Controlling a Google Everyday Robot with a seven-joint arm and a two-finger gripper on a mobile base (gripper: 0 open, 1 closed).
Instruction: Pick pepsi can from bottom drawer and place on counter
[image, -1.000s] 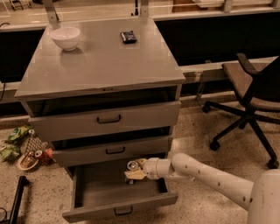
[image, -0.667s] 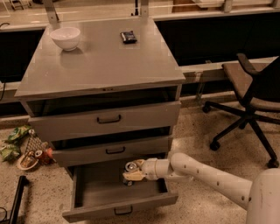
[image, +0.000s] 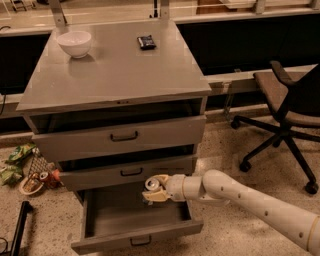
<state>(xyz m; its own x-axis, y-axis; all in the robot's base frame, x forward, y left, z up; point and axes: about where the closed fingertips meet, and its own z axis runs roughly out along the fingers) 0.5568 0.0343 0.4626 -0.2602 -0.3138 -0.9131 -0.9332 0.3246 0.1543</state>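
The bottom drawer (image: 137, 239) of the grey cabinet is pulled wide open. My gripper (image: 153, 188) reaches in from the right on a cream arm, just above the drawer's inside and below the middle drawer's front. It is shut on the pepsi can (image: 151, 184), of which only the silver top shows between the fingers; its dark blue side is mostly hidden. The can is held off the drawer floor. The counter (image: 120, 75) is the cabinet's flat grey top, well above the gripper.
A white bowl (image: 74, 43) and a small black packet (image: 146, 42) sit at the back of the counter. The top and middle drawers stand slightly open. An office chair (image: 287, 105) is to the right. Litter (image: 25, 170) lies on the floor at left.
My gripper with the can has risen a little inside the bottom drawer. Nothing else has moved.
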